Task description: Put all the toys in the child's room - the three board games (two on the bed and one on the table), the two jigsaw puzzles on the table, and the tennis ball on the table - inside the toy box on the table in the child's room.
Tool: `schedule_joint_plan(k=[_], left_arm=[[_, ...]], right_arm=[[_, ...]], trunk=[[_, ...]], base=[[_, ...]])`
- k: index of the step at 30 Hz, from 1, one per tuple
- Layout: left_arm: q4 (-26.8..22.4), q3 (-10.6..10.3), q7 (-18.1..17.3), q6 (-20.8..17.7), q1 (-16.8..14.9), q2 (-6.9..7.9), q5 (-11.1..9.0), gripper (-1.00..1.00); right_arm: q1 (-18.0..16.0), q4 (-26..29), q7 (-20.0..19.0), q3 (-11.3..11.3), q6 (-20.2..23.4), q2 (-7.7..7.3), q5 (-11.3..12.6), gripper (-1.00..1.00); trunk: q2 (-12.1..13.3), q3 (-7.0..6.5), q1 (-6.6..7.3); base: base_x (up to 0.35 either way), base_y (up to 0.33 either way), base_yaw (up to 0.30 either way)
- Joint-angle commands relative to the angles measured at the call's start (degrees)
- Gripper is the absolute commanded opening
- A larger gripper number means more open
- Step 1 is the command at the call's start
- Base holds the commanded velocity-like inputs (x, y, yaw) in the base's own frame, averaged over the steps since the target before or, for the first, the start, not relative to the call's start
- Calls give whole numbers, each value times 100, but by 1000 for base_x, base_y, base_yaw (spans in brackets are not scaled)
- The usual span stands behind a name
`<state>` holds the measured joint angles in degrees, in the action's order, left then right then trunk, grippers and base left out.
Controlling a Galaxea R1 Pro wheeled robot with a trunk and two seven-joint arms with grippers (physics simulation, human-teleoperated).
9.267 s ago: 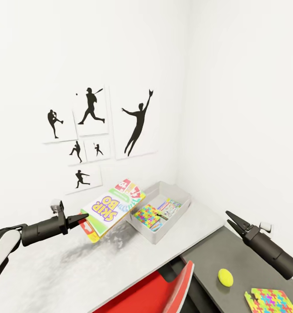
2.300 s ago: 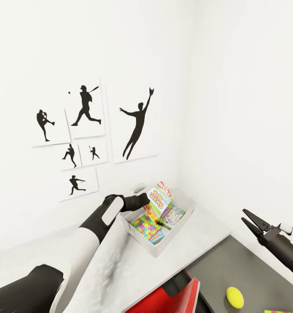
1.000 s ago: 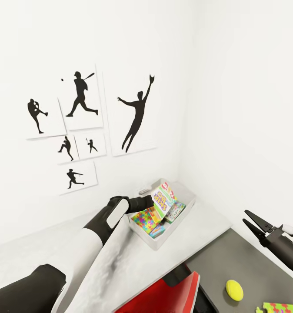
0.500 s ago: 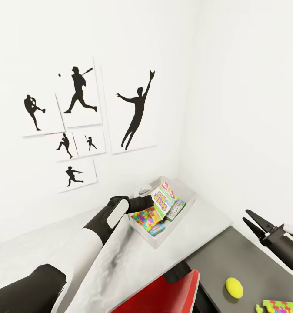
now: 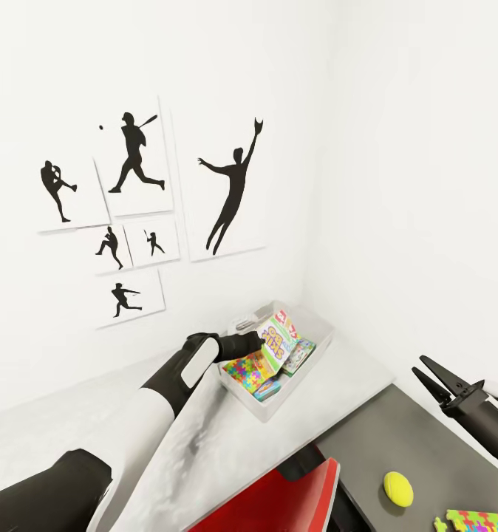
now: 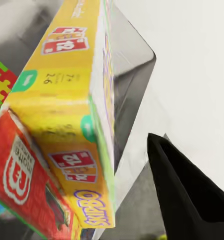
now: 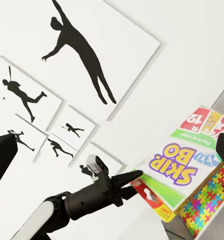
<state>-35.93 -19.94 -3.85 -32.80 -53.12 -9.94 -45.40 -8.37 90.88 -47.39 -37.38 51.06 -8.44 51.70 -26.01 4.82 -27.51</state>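
One board game leaning in toy box, beside released left gripper.

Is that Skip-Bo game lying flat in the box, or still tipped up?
Tipped up. The Skip-Bo game leans on edge over the toy box, its lower end among the games inside, with the left gripper at it.

Your white-and-black left arm reaches forward, its black two-fingered left gripper parted. Your black right gripper hangs open, fingers spread, pointing forward.
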Motion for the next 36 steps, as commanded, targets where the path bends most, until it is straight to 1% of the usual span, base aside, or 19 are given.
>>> schedule_joint_plan(k=[1, 11, 14, 16, 19, 22, 24, 25, 27, 29, 31, 32, 34, 35, 36], left_arm=[[-3, -3, -15, -16, -6, 1, 5, 100], [-47, -1, -26, -16, -6, 44, 12, 100], [-125, -1, -166, -22, -6, 87, 16, 100], [-255, -2, -336, -39, -6, 184, 18, 100], [-450, 5, -534, -67, -11, 420, 6, 100], [-740, 39, -827, -268, -14, 802, -47, 100], [-920, 100, -1165, -467, -14, 1104, -63, 100], [-1004, 189, -1446, -577, -15, 1327, -67, 100], [-1056, 360, -1786, -676, -13, 1624, -66, 100], [-1077, 558, -2046, -743, 0, 1956, -70, 100], [-1086, 753, -2323, -776, 26, 2323, -73, 100], [-1084, 868, -2612, -787, 47, 2607, -69, 100], [-1074, 971, -3104, -791, 110, 2993, -67, 100], [-1068, 1001, -3375, -784, 191, 3178, -68, 100], [-1062, 1029, -3771, -768, 357, 3410, -67, 100]], right_arm=[[-6, 0, -15, -6, 27, 0, -1, 100], [-6, 0, -15, -6, 27, 0, -2, 100], [-6, 0, -15, -6, 24, 0, -2, 100], [-6, 0, -15, -6, 21, 0, -2, 100], [-6, 0, -21, -6, 19, 0, -3, 100], [-6, 0, -23, -6, 19, -1, -9, 100], [-6, 0, -21, -6, 18, 0, -10, 100], [-6, 0, -22, -6, 18, 0, -10, 100], [-6, 0, -23, -6, 18, 0, -10, 100], [-6, 0, -24, -6, 18, 0, -10, 100], [-6, 0, -24, -6, 17, 0, -10, 100], [-6, 0, -24, -6, 13, 0, -10, 100], [-6, 0, -24, -6, 11, 0, -10, 100], [-6, 0, -24, -6, 11, 0, -10, 100], [-6, 0, -24, -6, 10, 0, -10, 100]], trunk=[[-12, 12, -3], [-12, 12, -3], [-12, 12, -3], [-12, 12, -3], [-12, 12, -3], [-12, 12, -3], [-12, 12, -3], [-12, 12, -3], [-12, 12, -3], [-12, 12, -3], [-12, 12, -3], [-12, 12, -3], [-12, 12, -3], [-12, 12, -3], [-12, 12, -3]], base=[[0, 0, 0], [0, 0, 0], [0, 0, 0], [0, 0, 0], [0, 0, 0], [0, 0, 0], [0, 0, 0], [0, 0, 0], [0, 0, 0], [0, 0, 0], [0, 0, 0], [0, 0, 0], [0, 0, 0], [0, 0, 0], [0, 0, 0]])
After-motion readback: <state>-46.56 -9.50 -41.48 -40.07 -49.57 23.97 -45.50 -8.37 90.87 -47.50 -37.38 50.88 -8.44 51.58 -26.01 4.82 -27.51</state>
